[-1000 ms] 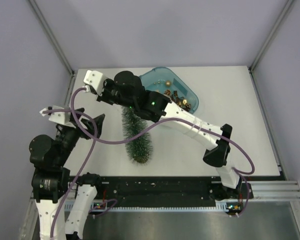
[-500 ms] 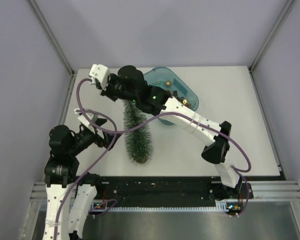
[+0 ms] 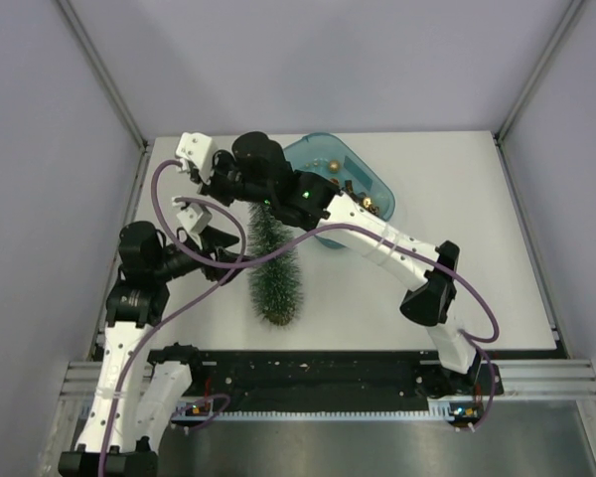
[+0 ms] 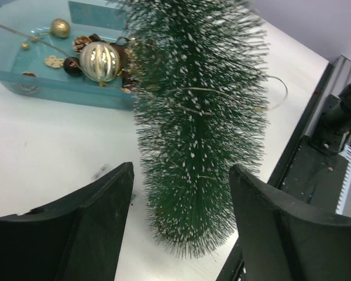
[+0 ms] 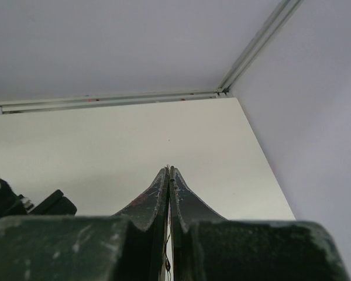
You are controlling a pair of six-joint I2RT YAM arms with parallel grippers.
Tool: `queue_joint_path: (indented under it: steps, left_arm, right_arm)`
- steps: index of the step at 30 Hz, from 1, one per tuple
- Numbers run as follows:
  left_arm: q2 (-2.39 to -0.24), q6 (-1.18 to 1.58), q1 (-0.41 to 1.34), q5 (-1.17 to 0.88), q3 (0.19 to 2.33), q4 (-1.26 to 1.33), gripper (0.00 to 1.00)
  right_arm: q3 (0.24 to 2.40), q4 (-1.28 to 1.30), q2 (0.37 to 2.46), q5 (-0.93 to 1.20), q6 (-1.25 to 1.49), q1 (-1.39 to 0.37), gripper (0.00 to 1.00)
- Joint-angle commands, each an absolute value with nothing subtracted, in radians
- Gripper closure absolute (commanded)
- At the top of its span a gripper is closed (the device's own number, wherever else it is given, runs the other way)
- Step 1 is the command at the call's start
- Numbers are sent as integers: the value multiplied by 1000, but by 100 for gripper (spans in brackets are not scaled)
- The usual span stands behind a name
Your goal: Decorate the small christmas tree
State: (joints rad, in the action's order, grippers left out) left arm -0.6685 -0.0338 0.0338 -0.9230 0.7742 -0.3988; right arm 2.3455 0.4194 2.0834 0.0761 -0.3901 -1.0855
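Note:
The small christmas tree point(image 3: 271, 270) stands on the white table; it fills the left wrist view point(image 4: 199, 134). A thin gold wire point(image 4: 222, 91) loops over its bristles. My left gripper point(image 3: 224, 250) is open just left of the tree, the tree's lower part between and ahead of the fingers point(image 4: 181, 167), not touching. My right gripper point(image 3: 215, 183) is raised near the tree's tip, shut on the thin wire point(image 5: 169, 170). The wooden base is partly visible.
A teal tray point(image 3: 382, 187) at the back right of the tree holds small ornaments: a silver-gold ball point(image 4: 101, 61), a gold ball point(image 4: 60, 27) and a pine cone point(image 4: 82, 42). The black rail point(image 3: 328, 376) runs along the table's near edge.
My left arm has swung down and right, bringing its open gripper next to the tree. My right gripper has barely moved, still shut on the wire.

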Motion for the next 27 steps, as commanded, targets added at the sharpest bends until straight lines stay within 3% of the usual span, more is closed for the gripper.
queue_joint_path:
  steps: [1, 3, 7, 16, 27]
  left_arm:
    - [-718, -3, 40, -1047, 764, -285, 36]
    - [-729, 27, 51, -1066, 755, -276, 62]
    - [-697, 11, 89, -1071, 726, -272, 88]
    - [-687, -28, 107, -1077, 733, -295, 100]
    - [-627, -126, 141, -1089, 723, -363, 100]
  right_arm:
    - [2401, 413, 2062, 97, -377, -1081, 100]
    - [2401, 414, 2063, 103, -373, -1077, 100]
    - [2401, 422, 2068, 109, -365, -1063, 100]
    - [2410, 426, 2065, 163, -334, -1025, 100]
    - [2447, 426, 2082, 195, -316, -979, 100]
